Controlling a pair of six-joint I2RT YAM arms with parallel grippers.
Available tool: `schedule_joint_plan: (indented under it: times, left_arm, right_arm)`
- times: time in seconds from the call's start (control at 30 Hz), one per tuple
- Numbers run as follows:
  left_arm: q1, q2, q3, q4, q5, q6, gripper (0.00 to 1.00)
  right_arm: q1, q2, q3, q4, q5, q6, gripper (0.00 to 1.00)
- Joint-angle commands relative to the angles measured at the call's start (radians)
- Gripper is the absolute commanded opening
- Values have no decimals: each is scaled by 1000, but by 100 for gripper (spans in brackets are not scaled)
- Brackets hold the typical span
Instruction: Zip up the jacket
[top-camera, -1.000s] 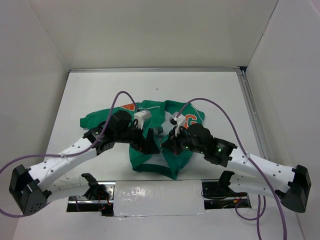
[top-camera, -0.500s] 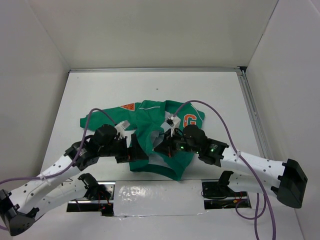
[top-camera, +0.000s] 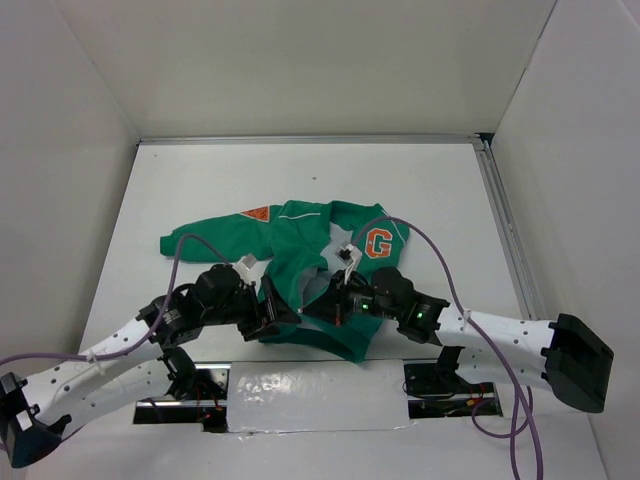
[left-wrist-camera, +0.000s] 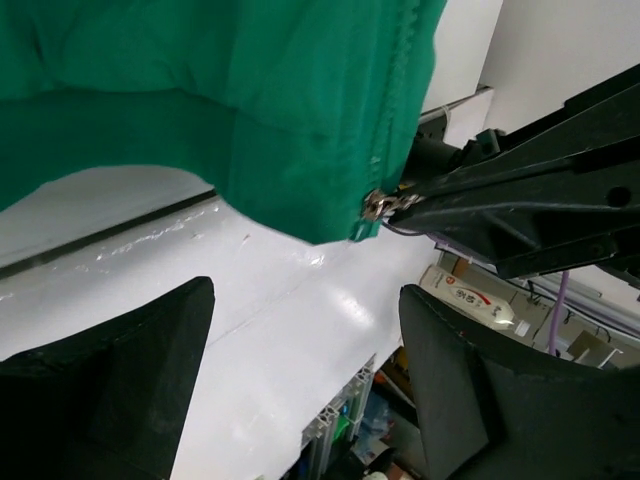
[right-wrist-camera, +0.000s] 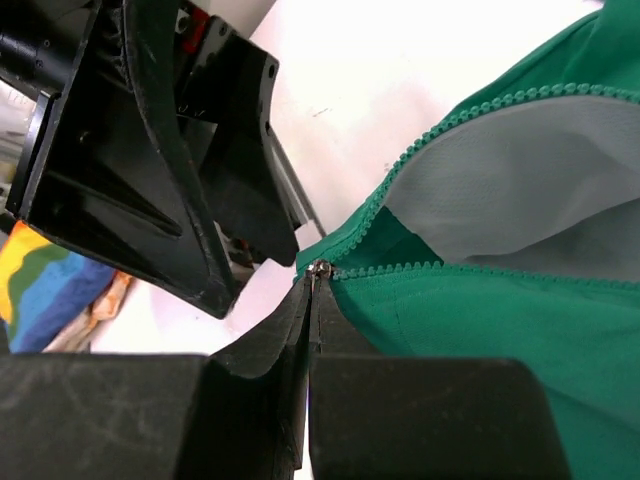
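Beyond the jacket (top-camera: 300, 240), toward the back wall (top-camera: 300, 60), the table (top-camera: 300, 175) shows a broad bare stretch. Bare strips also run along both sides of the jacket. At the jacket's near hem the room is tight. The left gripper (left-wrist-camera: 305, 300), its fingers spread wide over bare table, stands just beside the hem corner. The right gripper (right-wrist-camera: 312, 290), its fingers pressed together on the zipper slider (right-wrist-camera: 318, 268), comes in from the other side. A purple cable (top-camera: 415, 228) arches above the jacket's patch side.
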Motion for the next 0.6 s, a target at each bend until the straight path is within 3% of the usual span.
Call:
schedule_joint_plan:
  times: [0.0,0.1,0.13,0.23,0.33,0.43,0.57]
  left_arm:
    - [-42,31,22,130,-78,-33,86]
    - [-76,73,40,210,-127,129,79]
    - [-83,89,74,209,-152,269,78]
    - [-142,127,152,129,-196,451,81]
    - [-238,109,180,38,-282,505,81]
    - [-269,94,191,25,-279,585,80]
    - [-271,144,243,-138,-415,532,78]
  right_arm:
    - [13,-7,-19,195,-23,56,0]
    - [13,-13,3,151,-26,34,0]
    - [13,-16,14,105,-24,31,0]
    - [13,-18,55,33,-17,5,0]
    - [13,-12,76,9,-23,-6,0]
    - [13,4,105,-33,-18,-15,0]
    - [12,14,152,-118,-26,-33,0]
